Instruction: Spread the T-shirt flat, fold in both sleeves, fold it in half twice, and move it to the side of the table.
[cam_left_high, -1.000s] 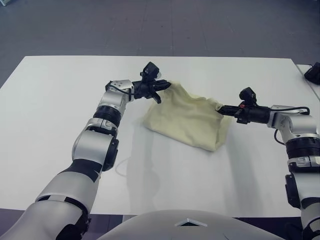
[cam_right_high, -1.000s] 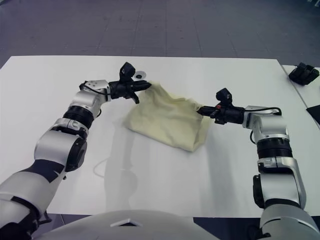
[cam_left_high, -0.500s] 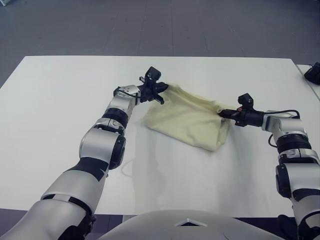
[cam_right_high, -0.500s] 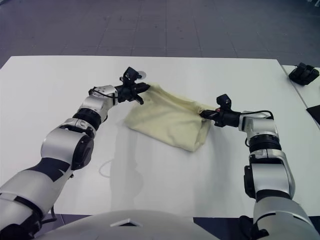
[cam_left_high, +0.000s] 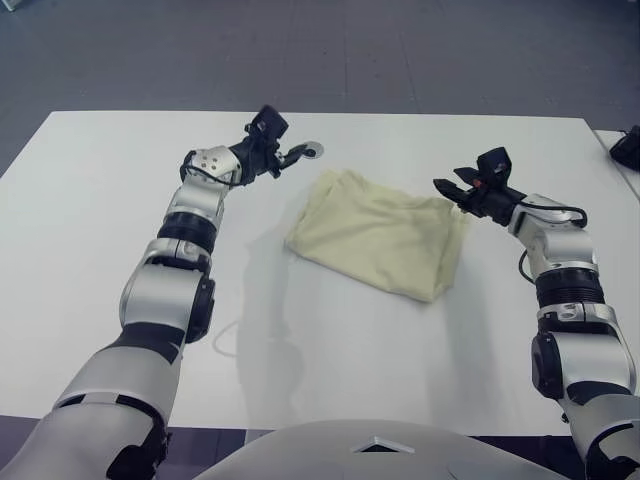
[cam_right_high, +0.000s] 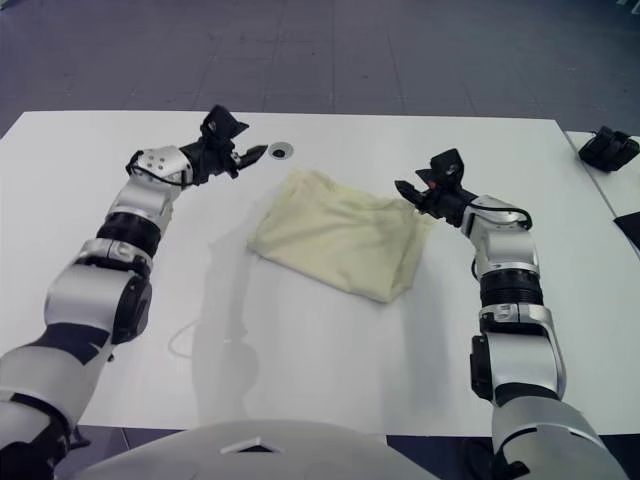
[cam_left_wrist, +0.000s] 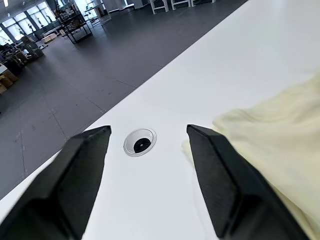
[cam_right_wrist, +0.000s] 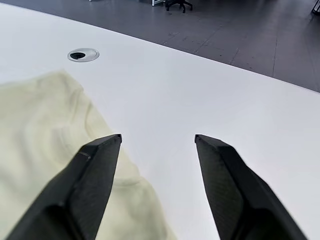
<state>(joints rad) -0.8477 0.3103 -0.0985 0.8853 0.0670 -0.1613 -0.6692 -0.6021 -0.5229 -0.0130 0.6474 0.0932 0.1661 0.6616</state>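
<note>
white table (cam_left_high: 100, 200) fills mid frame, dark floor beyond its far edge. t-shirt (cam_left_high: 380, 235), pale yellow, lies at centre frame as a compact folded slab, skewed to the table edges, its lower right corner a bit bulged.

left gripper (cam_left_high: 288, 158) sits upper left of the cloth, fingers spread, nothing in them, clear of the fabric. cable grommet (cam_left_high: 312, 150) is just beside its tips. right gripper (cam_left_high: 448, 182) is at the cloth's upper right corner, likewise spread and empty. whether it touches the edge, cannot tell.

judgement: folds look mostly done. step in hand reads as letting go of the cloth and drawing back after a fold.

to do it well:
- take the two far corners together, pinching every layer, not just the top one, or the stack will open.
- keep both grippers level and evenly spaced so the cloth neither stretches nor sags.
- carry low and let go only once it lies flat.
- soft cloth will likely slump, so the rumpled right edge wants smoothing first.
</note>
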